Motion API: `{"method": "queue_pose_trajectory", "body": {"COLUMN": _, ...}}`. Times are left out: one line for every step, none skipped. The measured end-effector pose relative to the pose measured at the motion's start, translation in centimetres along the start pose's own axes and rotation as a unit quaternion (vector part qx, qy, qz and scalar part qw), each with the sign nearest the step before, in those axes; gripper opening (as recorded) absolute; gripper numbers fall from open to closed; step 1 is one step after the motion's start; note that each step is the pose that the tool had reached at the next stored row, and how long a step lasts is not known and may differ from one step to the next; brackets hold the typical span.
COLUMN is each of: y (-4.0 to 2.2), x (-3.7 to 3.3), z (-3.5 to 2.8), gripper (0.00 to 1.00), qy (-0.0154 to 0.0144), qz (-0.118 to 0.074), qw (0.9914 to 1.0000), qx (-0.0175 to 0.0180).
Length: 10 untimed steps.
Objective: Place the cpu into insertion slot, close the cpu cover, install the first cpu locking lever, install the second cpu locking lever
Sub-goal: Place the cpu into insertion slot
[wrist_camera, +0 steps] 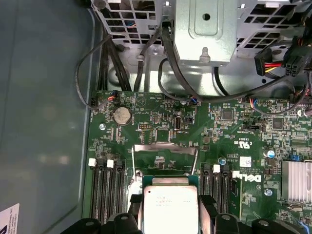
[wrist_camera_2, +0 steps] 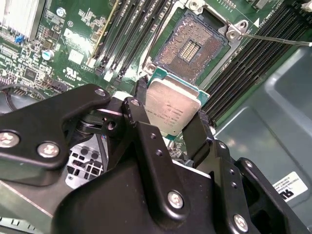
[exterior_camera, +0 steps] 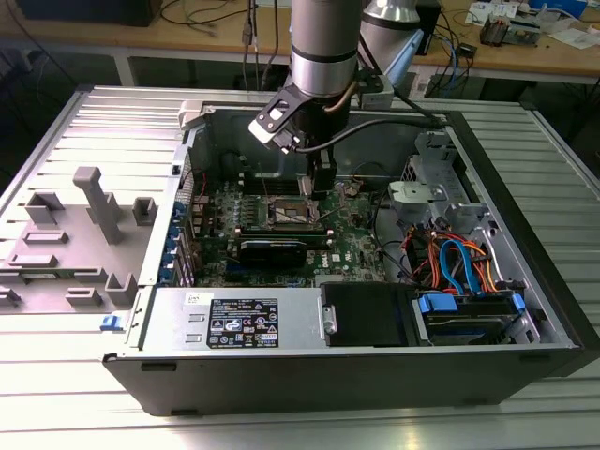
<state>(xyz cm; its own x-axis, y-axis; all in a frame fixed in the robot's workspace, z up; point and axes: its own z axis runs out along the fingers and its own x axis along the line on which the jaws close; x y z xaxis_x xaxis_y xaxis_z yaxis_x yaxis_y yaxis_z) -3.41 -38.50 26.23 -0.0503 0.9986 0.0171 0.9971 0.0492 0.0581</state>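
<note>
Okay, exterior view: arm [exterior_camera: 323,47] reaches down into the open case [exterior_camera: 281,375], with the gripper [exterior_camera: 312,187] low over the slot [exterior_camera: 292,214] on the green board [exterior_camera: 356,248]. A grey fixture tray [exterior_camera: 75,225] lies outside the case on the exterior view's left, and blue and orange cables [exterior_camera: 459,267] sit inside on its right. Second wrist view: black fingers [wrist_camera_2: 199,136] are clamped on opposite edges of the cpu [wrist_camera_2: 173,105], silver top up and tilted. It hangs at the near edge of the slot [wrist_camera_2: 190,46], not seated, and the slot's contact field is bare. A thin lever [wrist_camera_2: 273,39] sticks out from the slot's corner, and memory slots [wrist_camera_2: 131,34] run alongside. First wrist view: the cpu [wrist_camera: 170,204] sits pinched between the two fingers [wrist_camera: 207,209]. The cover [wrist_camera: 163,147] stands raised just past it, with board visible through its cut-out. A coin battery [wrist_camera: 122,116] sits further off, and a finned heatsink [wrist_camera: 296,181] lies well to the side.
</note>
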Motion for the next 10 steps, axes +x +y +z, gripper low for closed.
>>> {"method": "queue_pose_trajectory", "body": {"y": -0.01, "x": 0.0, "z": 0.03, "gripper": 0.54, "qy": 0.0, "qz": 0.0, "qw": 1.0, "qx": 0.0}}
{"method": "queue_pose_trajectory", "body": {"y": -0.01, "x": 0.0, "z": 0.04, "gripper": 0.54, "qy": 0.0, "qz": 0.0, "qw": 1.0, "qx": 0.0}}
{"method": "queue_pose_trajectory", "body": {"y": -0.01, "x": 0.0, "z": 0.04, "gripper": 0.54, "qy": 0.0, "qz": 0.0, "qw": 1.0, "qx": 0.0}}
{"method": "queue_pose_trajectory", "body": {"y": -0.01, "x": 0.0, "z": 0.04, "gripper": 0.54, "qy": 0.0, "qz": 0.0, "qw": 1.0, "qx": 0.0}}
{"method": "queue_pose_trajectory", "body": {"y": -0.01, "x": 0.0, "z": 0.04, "gripper": 0.54, "qy": 0.0, "qz": 0.0, "qw": 1.0, "qx": 0.0}}
{"method": "queue_pose_trajectory", "body": {"y": -0.01, "x": 0.0, "z": 0.05, "gripper": 0.54, "qy": 0.0, "qz": 0.0, "qw": 1.0, "qx": 0.0}}
{"method": "queue_pose_trajectory", "body": {"y": -0.01, "x": 0.0, "z": 0.08, "gripper": 0.54, "qy": 0.0001, "qz": 0.0, "qw": 1.0, "qx": 0.0}}
{"method": "queue_pose_trajectory", "body": {"y": -0.01, "x": 0.0, "z": 0.12, "gripper": 0.54, "qy": 0.0001, "qz": 0.0, "qw": 1.0, "qx": -0.0001}}
{"method": "queue_pose_trajectory", "body": {"y": -0.01, "x": 0.0, "z": 0.15, "gripper": 0.54, "qy": 0.0001, "qz": 0.0, "qw": 1.0, "qx": -0.0001}}
{"method": "queue_pose_trajectory", "body": {"y": -0.02, "x": 0.0, "z": 0.19, "gripper": 0.54, "qy": 0.0, "qz": 0.0, "qw": 1.0, "qx": 0.0}}
